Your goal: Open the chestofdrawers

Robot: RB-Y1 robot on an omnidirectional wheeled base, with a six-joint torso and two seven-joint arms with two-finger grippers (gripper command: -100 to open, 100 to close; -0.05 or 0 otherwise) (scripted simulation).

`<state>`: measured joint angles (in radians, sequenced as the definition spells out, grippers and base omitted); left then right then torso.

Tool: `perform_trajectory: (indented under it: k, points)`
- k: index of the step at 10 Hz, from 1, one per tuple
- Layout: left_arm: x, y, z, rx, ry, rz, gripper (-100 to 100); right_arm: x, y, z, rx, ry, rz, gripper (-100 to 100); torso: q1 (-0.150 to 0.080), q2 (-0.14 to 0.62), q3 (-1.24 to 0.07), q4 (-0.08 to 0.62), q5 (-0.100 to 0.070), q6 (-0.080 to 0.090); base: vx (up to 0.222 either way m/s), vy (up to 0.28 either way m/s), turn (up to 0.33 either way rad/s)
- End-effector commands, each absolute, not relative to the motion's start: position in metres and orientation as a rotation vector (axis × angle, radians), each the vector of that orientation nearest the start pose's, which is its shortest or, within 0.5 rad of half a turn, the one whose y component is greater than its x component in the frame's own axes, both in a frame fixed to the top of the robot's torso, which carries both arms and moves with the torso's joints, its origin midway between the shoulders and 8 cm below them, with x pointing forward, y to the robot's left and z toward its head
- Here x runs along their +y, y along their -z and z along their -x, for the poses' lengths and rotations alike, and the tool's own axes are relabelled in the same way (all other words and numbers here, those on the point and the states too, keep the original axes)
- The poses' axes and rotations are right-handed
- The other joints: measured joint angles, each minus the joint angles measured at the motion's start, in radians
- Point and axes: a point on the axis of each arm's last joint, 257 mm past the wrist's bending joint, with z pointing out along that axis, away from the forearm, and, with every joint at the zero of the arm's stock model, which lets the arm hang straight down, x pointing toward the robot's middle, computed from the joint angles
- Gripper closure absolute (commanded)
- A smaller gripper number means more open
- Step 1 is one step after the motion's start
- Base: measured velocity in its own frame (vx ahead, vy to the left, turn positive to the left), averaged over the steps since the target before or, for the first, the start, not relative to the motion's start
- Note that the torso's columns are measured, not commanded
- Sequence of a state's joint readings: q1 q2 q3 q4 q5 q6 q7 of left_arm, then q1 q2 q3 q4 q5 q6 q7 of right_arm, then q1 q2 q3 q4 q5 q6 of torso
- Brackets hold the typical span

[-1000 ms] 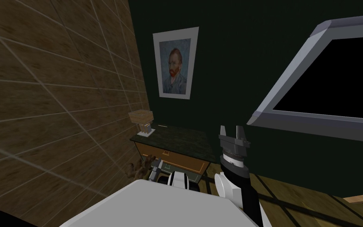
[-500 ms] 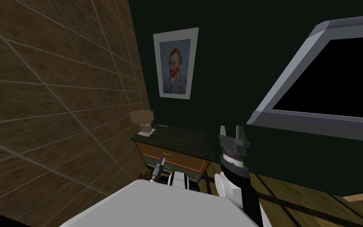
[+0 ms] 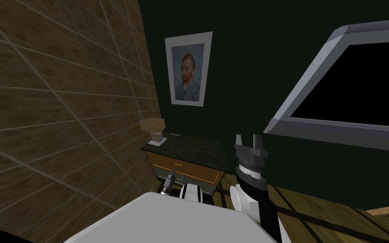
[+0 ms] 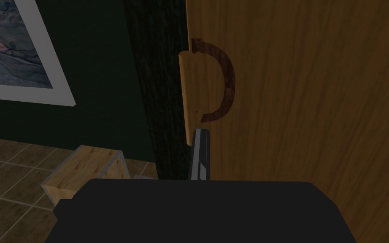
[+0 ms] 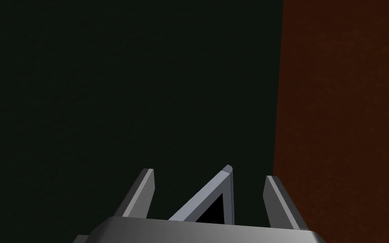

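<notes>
Reaching low and forward, my left jaws are pressed together on nothing, their tips at one end of the handle (image 4: 193, 88) on the wooden drawer front (image 4: 316, 105) of the chest of drawers (image 3: 193, 168), which stands in the corner ahead. My right jaws, raised upright on a bent arm, are spread wide and empty.

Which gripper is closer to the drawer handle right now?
Left. The left gripper sits at the end of the handle, fingers shut; the right gripper is raised beside the chest, fingers open.
</notes>
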<state>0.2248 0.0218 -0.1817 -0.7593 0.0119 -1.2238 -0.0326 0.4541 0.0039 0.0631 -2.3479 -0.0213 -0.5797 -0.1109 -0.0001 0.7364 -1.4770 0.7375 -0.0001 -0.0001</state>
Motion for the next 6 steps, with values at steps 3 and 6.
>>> perform_trajectory:
  k: [3, 6]
  points:
    - [0.187, 0.383, -0.31, 1.125, 1.356, 1.01, 100, -0.253, -0.081, -0.317, 0.437, -1.54, -0.562, 0, 0.0, 0.002, 0.001, 0.001, 0.0, 0.0, 0.021, -0.004, -0.006]
    - [0.217, 0.386, -0.313, 1.19, 1.312, 0.952, -100, -0.253, -0.081, -0.317, 0.437, -1.54, -0.562, 0, 0.0, 0.003, 0.002, 0.001, 0.0, 0.0, -0.011, -0.002, 0.003]
